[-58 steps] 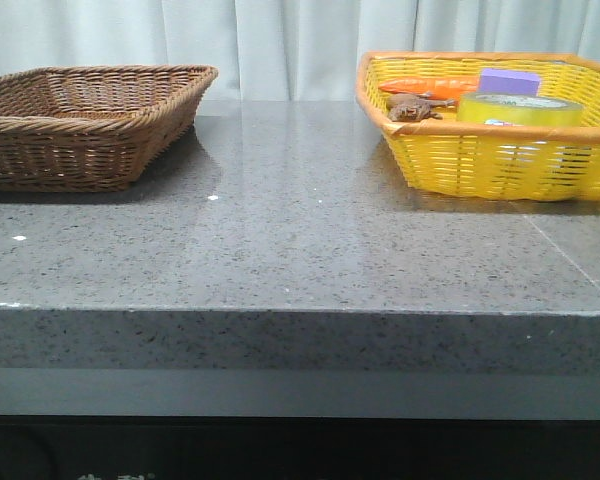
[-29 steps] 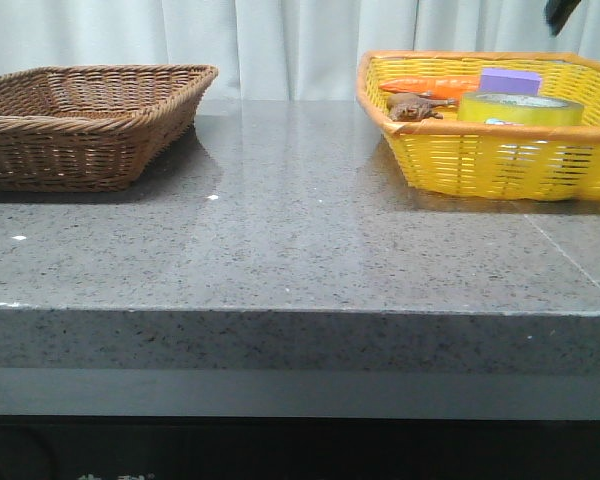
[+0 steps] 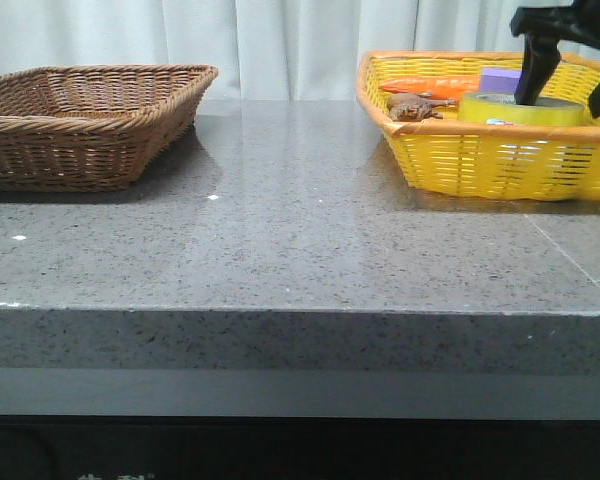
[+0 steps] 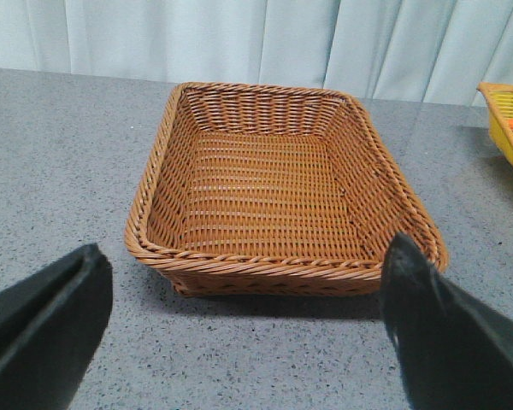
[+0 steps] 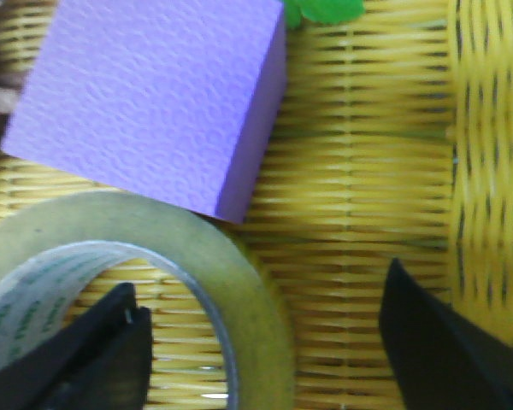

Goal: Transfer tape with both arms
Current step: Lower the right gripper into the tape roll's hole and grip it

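The tape (image 3: 520,109), a yellow-green roll with a white core, lies flat in the yellow basket (image 3: 480,160) at the back right. My right gripper (image 3: 561,104) is open and low over it. In the right wrist view the right gripper (image 5: 261,286) straddles the wall of the tape (image 5: 239,290): one finger stands inside the roll's hole, the other outside it. The jaws do not touch the wall. My left gripper (image 4: 248,252) is open and empty above the tabletop, just in front of the brown wicker basket (image 4: 154,188). It does not show in the front view.
A purple block (image 3: 508,78) sits right behind the tape, also in the right wrist view (image 5: 154,94). An orange carrot toy (image 3: 430,85) and a brown toy (image 3: 412,107) lie in the yellow basket. The brown wicker basket (image 3: 80,125) stands at the back left.
My right gripper has come down into the front view from the top right and now sits over the tape in the yellow basket. The tape has not moved.
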Controlling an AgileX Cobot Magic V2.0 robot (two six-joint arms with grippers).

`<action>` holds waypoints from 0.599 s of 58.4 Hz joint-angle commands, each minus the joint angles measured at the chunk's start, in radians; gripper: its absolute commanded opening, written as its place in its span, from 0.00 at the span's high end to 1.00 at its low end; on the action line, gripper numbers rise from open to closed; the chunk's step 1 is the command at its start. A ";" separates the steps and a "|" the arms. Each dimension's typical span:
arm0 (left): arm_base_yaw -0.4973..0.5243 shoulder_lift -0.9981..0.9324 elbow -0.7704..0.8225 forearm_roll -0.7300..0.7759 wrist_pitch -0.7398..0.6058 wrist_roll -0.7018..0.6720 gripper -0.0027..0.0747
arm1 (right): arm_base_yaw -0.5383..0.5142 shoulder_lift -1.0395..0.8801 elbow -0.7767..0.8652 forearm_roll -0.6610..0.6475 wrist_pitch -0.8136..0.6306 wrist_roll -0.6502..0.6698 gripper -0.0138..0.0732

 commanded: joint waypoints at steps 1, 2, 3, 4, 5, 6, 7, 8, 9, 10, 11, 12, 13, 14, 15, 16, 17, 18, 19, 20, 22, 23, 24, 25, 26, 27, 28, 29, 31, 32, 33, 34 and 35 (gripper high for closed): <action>0.003 0.009 -0.036 -0.004 -0.081 -0.009 0.17 | -0.007 -0.051 -0.033 -0.001 -0.038 -0.001 0.34; 0.003 0.009 -0.036 -0.004 -0.081 -0.009 0.17 | -0.007 -0.051 -0.033 -0.001 -0.038 -0.002 0.37; 0.003 0.009 -0.036 -0.004 -0.081 -0.009 0.17 | -0.007 -0.051 -0.033 -0.001 -0.038 -0.002 0.40; 0.003 0.009 -0.036 -0.004 -0.081 -0.009 0.17 | -0.007 -0.051 -0.033 -0.001 -0.038 -0.002 0.44; 0.003 0.009 -0.036 -0.004 -0.081 -0.009 0.17 | -0.007 -0.051 -0.033 -0.001 -0.038 -0.002 0.47; 0.003 0.009 -0.036 -0.004 -0.081 -0.009 0.17 | -0.007 -0.051 -0.033 -0.001 -0.038 -0.002 0.51; 0.003 0.009 -0.036 -0.004 -0.081 -0.009 0.17 | -0.007 -0.051 -0.033 -0.001 -0.038 -0.002 0.54; 0.003 0.009 -0.036 -0.004 -0.081 -0.009 0.17 | -0.007 -0.051 -0.033 -0.001 -0.037 -0.002 0.57; 0.003 0.009 -0.036 -0.004 -0.081 -0.009 0.17 | -0.007 -0.051 -0.033 -0.001 -0.037 -0.002 0.59; 0.003 0.009 -0.036 -0.004 -0.081 -0.009 0.17 | -0.007 -0.051 -0.033 -0.001 -0.037 -0.002 0.62; 0.003 0.009 -0.036 -0.004 -0.081 -0.009 0.17 | -0.007 -0.051 -0.033 -0.001 -0.036 -0.002 0.64; 0.003 0.009 -0.036 -0.004 -0.081 -0.009 0.17 | -0.007 -0.051 -0.033 -0.001 -0.036 -0.002 0.67; 0.003 0.009 -0.036 -0.004 -0.081 -0.009 0.17 | -0.007 -0.051 -0.033 -0.001 -0.036 -0.002 0.69; 0.003 0.009 -0.036 -0.004 -0.081 -0.009 0.17 | -0.007 -0.051 -0.033 -0.001 -0.036 -0.002 0.71; 0.003 0.009 -0.036 -0.004 -0.081 -0.009 0.17 | -0.007 -0.051 -0.033 -0.001 -0.036 -0.002 0.73; 0.003 0.009 -0.036 -0.004 -0.081 -0.009 0.17 | -0.007 -0.052 -0.033 -0.001 -0.036 -0.002 0.75; 0.003 0.009 -0.036 -0.004 -0.081 -0.009 0.17 | -0.007 -0.052 -0.033 -0.001 -0.036 -0.002 0.77; 0.003 0.009 -0.036 -0.004 -0.081 -0.009 0.17 | -0.007 -0.052 -0.033 -0.001 -0.035 -0.003 0.78; 0.003 0.009 -0.036 -0.004 -0.081 -0.009 0.17 | -0.007 -0.053 -0.033 -0.001 -0.035 -0.004 0.79; 0.003 0.009 -0.036 -0.004 -0.081 -0.009 0.17 | -0.007 -0.054 -0.033 -0.001 -0.035 -0.005 0.80; 0.003 0.009 -0.036 -0.004 -0.081 -0.009 0.17 | -0.007 -0.058 -0.033 -0.001 -0.035 -0.007 0.81; 0.003 0.009 -0.036 -0.004 -0.081 -0.009 0.17 | -0.007 -0.062 -0.033 -0.001 -0.035 -0.009 0.82; 0.003 0.009 -0.036 -0.004 -0.081 -0.009 0.17 | -0.007 -0.065 -0.033 -0.001 -0.035 -0.012 0.83; 0.003 0.009 -0.036 -0.004 -0.081 -0.009 0.17 | -0.007 -0.068 -0.033 -0.001 -0.034 -0.012 0.83; 0.003 0.009 -0.036 -0.004 -0.081 -0.009 0.17 | -0.007 -0.072 -0.033 -0.001 -0.034 -0.013 0.83; 0.003 0.009 -0.036 -0.004 -0.081 -0.009 0.17 | -0.007 -0.080 -0.033 -0.001 -0.034 -0.013 0.83; 0.003 0.009 -0.036 -0.004 -0.081 -0.009 0.17 | -0.007 -0.085 -0.033 -0.001 -0.034 -0.014 0.83; 0.003 0.009 -0.036 -0.004 -0.081 -0.009 0.17 | -0.007 -0.089 -0.033 -0.001 -0.034 -0.014 0.83; 0.003 0.009 -0.036 -0.004 -0.081 -0.009 0.17 | -0.007 -0.106 -0.033 -0.001 -0.034 -0.017 0.83; 0.003 0.009 -0.036 -0.004 -0.081 -0.009 0.17 | -0.007 -0.112 -0.033 -0.001 -0.033 -0.020 0.83; 0.003 0.009 -0.036 -0.004 -0.081 -0.009 0.17 | -0.007 -0.123 -0.033 -0.001 -0.032 -0.021 0.83; 0.003 0.009 -0.036 -0.004 -0.081 -0.009 0.17 | -0.007 -0.131 -0.033 -0.001 -0.032 -0.022 0.83; 0.003 0.009 -0.036 -0.004 -0.081 -0.009 0.17 | -0.007 -0.144 -0.033 -0.001 -0.029 -0.024 0.83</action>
